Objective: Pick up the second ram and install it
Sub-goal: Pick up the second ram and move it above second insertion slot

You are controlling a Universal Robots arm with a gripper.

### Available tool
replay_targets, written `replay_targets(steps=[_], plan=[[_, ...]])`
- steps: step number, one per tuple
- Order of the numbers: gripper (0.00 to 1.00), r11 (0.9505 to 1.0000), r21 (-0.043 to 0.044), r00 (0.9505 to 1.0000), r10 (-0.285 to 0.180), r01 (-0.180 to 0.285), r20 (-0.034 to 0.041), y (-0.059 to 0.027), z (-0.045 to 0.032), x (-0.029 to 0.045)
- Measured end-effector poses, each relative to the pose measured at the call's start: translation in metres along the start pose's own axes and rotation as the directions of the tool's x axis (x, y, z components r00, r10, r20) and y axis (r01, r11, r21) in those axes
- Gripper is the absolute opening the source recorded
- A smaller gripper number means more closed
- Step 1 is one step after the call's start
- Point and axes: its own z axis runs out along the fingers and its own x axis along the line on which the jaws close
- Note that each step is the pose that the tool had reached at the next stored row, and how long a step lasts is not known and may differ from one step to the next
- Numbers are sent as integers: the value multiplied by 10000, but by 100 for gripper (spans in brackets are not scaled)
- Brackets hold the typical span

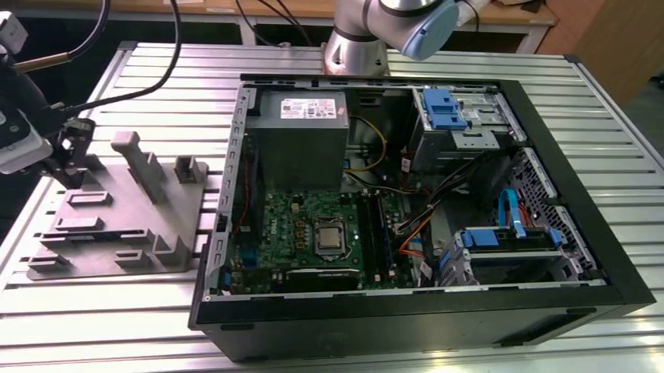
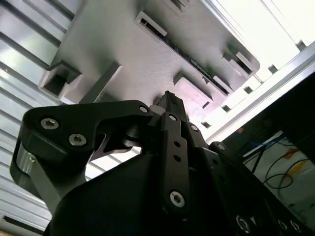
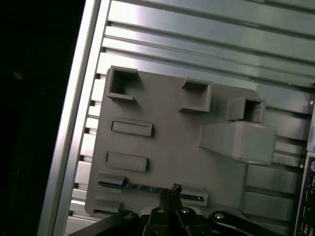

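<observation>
my arm (image 1: 358, 35): base column stands at the top of the exterior view, blue-capped joint (image 1: 431, 27) right beside it. my wrist (image 1: 21, 124) sits at the exterior view's left edge, facing down. my gripper (image 1: 68, 159) hangs just below it, tips aimed downward. In both wrist views my fingers (image 2: 170, 105) are pressed together, tips meeting in one narrow point, nothing clamped between them. linkage bars (image 2: 88, 120) are folded in tight on either side.

The exterior view looks down from high, well apart from the hand (image 1: 68, 159), over tray (image 1: 114, 225) and surface (image 1: 186, 62); both wrist views sit close behind the hand, facing that tray.
</observation>
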Motion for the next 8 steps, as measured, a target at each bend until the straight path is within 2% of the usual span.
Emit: replay_targets(steps=[4, 8], plan=[[10, 9974, -19, 9974, -723, 723, -31, 0, 6, 0], [10, 9896, -40, 9896, -1437, 1437, -59, -1, 14, 0]])
